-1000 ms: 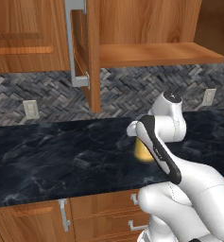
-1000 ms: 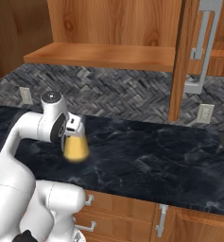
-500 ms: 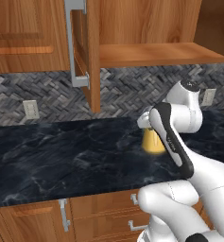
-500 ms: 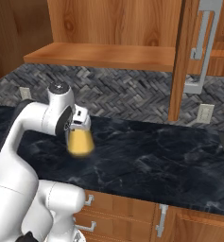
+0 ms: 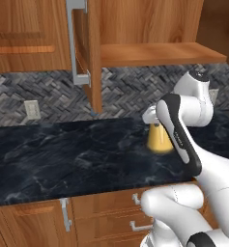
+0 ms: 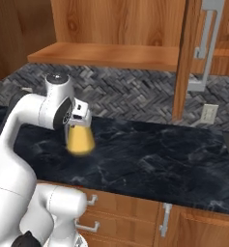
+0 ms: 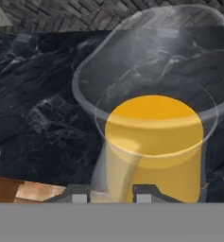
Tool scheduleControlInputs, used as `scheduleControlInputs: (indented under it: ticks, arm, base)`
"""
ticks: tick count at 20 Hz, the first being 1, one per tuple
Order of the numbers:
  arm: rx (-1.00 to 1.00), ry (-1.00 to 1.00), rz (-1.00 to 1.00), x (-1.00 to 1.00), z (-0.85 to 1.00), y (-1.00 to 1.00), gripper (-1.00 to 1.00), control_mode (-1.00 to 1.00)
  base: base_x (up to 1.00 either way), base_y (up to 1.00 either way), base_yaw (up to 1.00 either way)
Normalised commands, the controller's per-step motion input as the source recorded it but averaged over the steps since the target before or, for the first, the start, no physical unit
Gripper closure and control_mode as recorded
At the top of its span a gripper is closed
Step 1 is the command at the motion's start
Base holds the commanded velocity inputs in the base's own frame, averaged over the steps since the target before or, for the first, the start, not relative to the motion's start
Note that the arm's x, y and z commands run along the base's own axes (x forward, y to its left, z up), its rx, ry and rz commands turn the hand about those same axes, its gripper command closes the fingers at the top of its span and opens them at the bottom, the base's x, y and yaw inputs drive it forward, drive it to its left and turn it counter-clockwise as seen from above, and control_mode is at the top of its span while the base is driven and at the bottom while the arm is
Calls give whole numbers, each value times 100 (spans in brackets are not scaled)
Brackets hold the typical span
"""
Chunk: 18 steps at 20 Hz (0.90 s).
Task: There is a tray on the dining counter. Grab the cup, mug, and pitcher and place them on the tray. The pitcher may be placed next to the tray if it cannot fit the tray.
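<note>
My fingers (image 7: 106, 193) were pinched on the pitcher (image 7: 153, 146) at its handle, amber body hanging below, base clear of the desk (image 5: 63, 159). In both base views it hung from the hand over the black top w/ wooden drawer fronts, just in front of the herringbone backsplash (image 6: 135, 96).

Risks as I judged them: grip was thin, only on the handle, so a quick swing or base turn could let the pitcher rotate or slip out. It's bottom-heavy, so any tilt pulls on the pinch. An open cabinet door (image 5: 84, 48) hung above left & a shelf (image 6: 106, 55) overhead; lifting too high while turning could clip them. Couldn't see tray, cup or mug from here, so a long carry was prob. left, w/ more chance of a drop.
</note>
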Motion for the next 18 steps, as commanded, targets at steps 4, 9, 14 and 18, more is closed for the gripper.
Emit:
scheduleControlInputs:
  ticks: [4,9,14,18]
  arm:
    - [0,0,0,0,0,0,100,100]
    - [0,0,0,0,0,0,100,100]
    - [0,0,0,0,0,0,100,100]
    - [0,0,0,0,0,0,100,100]
  base:
    - [-96,-13,-4]
    - [-94,-21,-28]
    - [-17,-3,-90]
    - [0,0,-100]
